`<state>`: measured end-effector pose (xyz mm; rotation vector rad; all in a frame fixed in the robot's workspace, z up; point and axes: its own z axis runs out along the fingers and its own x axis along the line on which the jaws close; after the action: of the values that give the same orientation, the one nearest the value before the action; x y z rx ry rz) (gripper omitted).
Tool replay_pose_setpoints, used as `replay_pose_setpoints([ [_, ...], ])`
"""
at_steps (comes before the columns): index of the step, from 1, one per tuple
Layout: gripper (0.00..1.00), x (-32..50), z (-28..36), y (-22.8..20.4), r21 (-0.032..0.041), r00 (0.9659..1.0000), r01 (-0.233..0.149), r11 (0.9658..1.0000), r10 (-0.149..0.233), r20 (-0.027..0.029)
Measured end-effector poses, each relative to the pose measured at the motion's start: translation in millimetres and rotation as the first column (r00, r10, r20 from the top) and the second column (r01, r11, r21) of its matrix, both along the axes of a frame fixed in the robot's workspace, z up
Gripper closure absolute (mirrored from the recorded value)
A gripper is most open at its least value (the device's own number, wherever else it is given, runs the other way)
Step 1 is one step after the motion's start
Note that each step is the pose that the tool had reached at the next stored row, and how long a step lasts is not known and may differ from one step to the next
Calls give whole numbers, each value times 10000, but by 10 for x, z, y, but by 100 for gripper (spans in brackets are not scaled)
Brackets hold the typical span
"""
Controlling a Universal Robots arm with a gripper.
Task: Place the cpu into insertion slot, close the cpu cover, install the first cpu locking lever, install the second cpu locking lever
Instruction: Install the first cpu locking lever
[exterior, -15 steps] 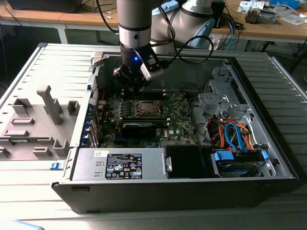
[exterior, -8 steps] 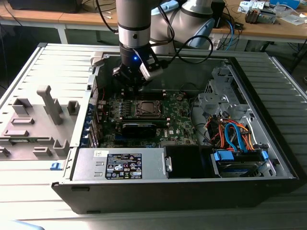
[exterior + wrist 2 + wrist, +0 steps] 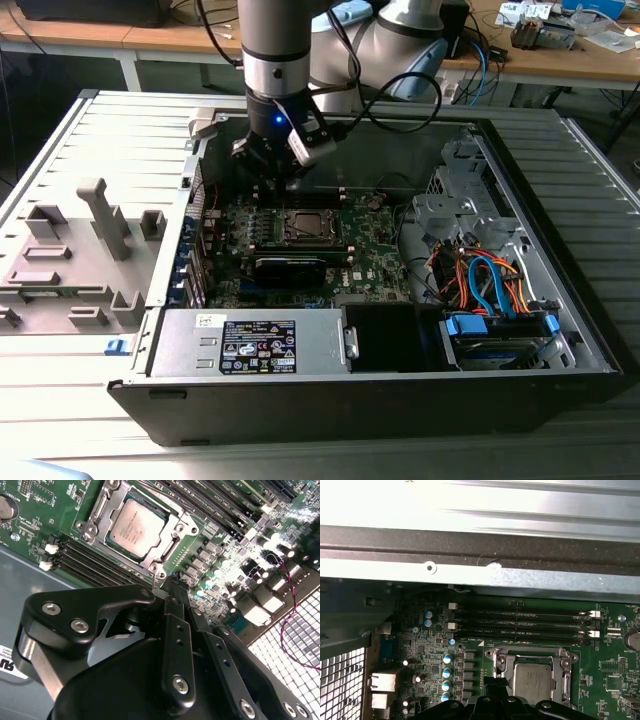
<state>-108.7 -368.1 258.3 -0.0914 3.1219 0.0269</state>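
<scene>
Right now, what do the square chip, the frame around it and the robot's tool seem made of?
The cpu looks like brushed silver-grey metal with a dull sheen. The cpu cover looks like brighter bare metal, probably steel, glinting at its edges. The tool seems matte black metal or hard plastic with silver screws.

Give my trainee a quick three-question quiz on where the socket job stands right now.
1. True or false: the cpu already sits in the insertion slot.
2. In the second wrist view, the gripper tips are nearest: A) a corner of the cpu cover, B) the coin cell, C) the red wire.
3. In the exterior view, what lies on the exterior view's right of the motherboard?

Key: 1 true. 2 A. 3 The drive bay with orange and blue cables.
</scene>
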Motion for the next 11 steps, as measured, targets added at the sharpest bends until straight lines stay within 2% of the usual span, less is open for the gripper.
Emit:
replay_pose_setpoints([
  [4, 89, 0, 28, 0, 0, 10000, 0, 10000, 0, 0],
  [11, 89, -9, 33, 0, 0, 10000, 0, 10000, 0, 0],
])
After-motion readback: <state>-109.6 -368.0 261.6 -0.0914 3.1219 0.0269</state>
